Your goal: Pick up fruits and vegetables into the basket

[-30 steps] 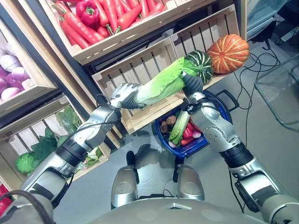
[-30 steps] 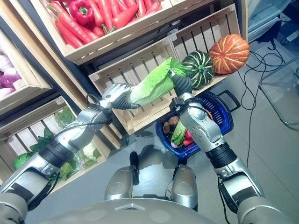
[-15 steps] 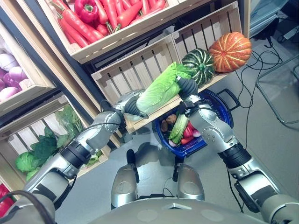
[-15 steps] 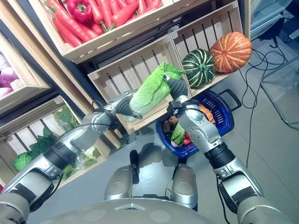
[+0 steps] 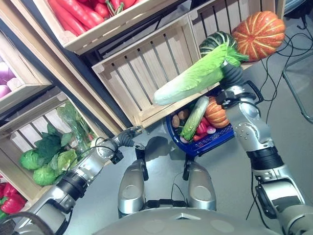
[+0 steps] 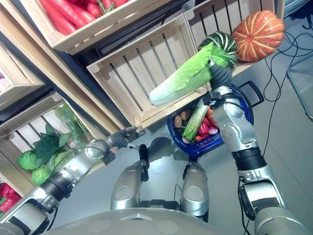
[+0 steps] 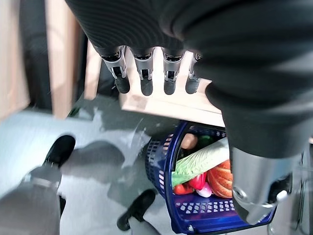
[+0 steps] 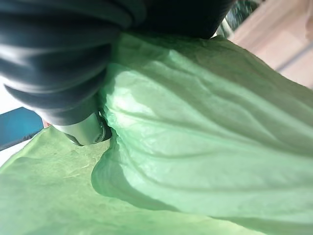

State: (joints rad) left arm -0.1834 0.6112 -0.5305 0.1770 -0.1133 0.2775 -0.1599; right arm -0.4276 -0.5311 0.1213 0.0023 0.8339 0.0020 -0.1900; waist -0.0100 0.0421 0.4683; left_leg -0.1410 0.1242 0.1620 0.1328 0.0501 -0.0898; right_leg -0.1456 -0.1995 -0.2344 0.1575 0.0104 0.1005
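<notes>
Left eye view — right hand [image 5: 230, 73] grips cabbage [image 5: 198, 74].

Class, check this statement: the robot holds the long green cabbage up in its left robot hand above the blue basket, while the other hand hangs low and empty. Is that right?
Not quite. The long green cabbage is held by the right robot hand, as the left eye view shows. It is raised above the blue basket, and it is the left robot hand that hangs low and empty.

Wooden crates [image 5: 146, 73] are stacked on dark shelving [image 5: 58, 83] above a grey floor [image 5: 220, 161]. The middle crate is seen with slatted walls. Black cables [image 5: 288, 49] are trailed across the floor beside a metal frame [image 5: 298, 98].
</notes>
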